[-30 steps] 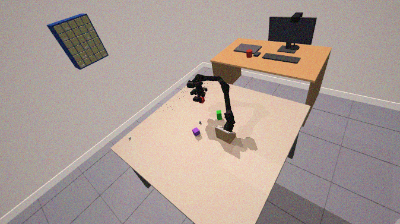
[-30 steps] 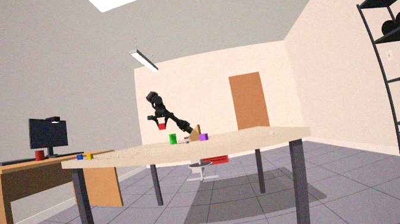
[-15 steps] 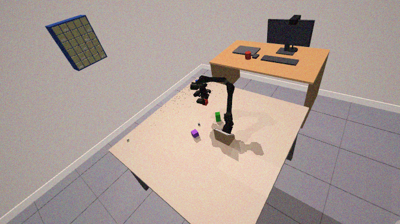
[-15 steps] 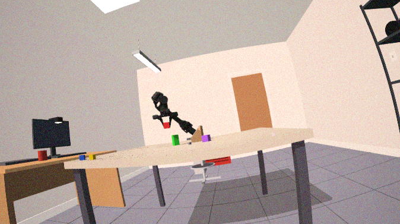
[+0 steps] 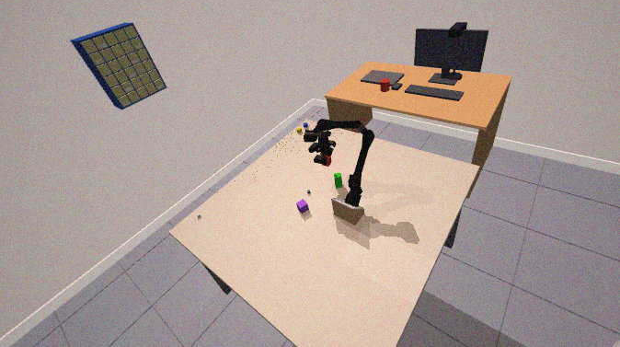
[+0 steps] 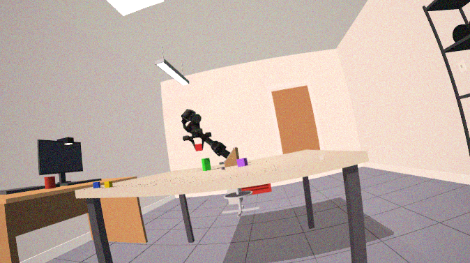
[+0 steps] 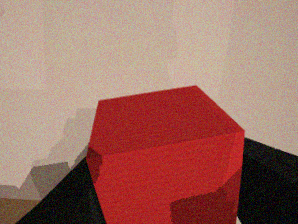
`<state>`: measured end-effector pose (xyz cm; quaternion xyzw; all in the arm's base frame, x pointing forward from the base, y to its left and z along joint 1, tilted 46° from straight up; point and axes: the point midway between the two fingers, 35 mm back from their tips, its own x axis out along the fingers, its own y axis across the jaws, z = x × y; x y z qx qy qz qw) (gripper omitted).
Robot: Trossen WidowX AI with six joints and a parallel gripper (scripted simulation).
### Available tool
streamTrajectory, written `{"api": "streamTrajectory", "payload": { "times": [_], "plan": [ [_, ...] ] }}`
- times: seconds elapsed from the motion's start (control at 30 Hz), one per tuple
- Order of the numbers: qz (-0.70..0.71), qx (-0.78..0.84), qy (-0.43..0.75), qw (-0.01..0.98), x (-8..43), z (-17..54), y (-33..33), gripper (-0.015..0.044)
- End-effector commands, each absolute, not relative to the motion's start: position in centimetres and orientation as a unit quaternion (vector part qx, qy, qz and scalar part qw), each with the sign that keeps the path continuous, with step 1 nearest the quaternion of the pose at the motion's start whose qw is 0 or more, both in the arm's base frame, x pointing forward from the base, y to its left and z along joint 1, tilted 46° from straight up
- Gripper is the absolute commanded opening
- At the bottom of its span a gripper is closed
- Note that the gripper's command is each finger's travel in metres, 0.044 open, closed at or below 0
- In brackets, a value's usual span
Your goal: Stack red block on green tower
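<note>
Gripping red block — tool clamped

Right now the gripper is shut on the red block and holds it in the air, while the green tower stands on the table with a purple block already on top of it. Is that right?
Not quite. The gripper is shut on the red block, held in the air, and the green tower stands on the table. But nothing sits on the tower: the purple block rests on the table, apart from it. The exterior view shows this.
</note>
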<state>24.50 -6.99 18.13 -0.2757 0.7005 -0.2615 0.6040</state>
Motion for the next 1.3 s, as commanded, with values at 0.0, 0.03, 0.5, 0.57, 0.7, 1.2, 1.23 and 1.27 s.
{"api": "streamTrajectory", "payload": {
  "times": [0.0, 0.03, 0.5, 0.57, 0.7, 1.2, 1.23, 1.27],
  "plan": [
    [-0.260, -0.274, 0.701, 0.604, 23.0, 17.9, -6.7, 0.0000],
    [-0.259, -0.275, 0.702, 0.604, 22.6, 17.8, -6.7, 0.0000],
    [-0.254, -0.280, 0.704, 0.601, 17.3, 16.2, -6.4, 0.0000],
    [-0.254, -0.280, 0.704, 0.601, 17.1, 16.2, -6.3, 0.0000],
    [-0.279, -0.265, 0.700, 0.601, 17.0, 15.8, -6.6, 0.0000],
    [-0.282, -0.264, 0.699, 0.601, 16.6, 13.8, -8.7, 0.0000],
    [-0.282, -0.264, 0.699, 0.601, 16.6, 13.8, -8.7, 0.0000],
    [-0.282, -0.264, 0.699, 0.601, 16.6, 13.8, -8.7, 0.0000]
  ]
}}
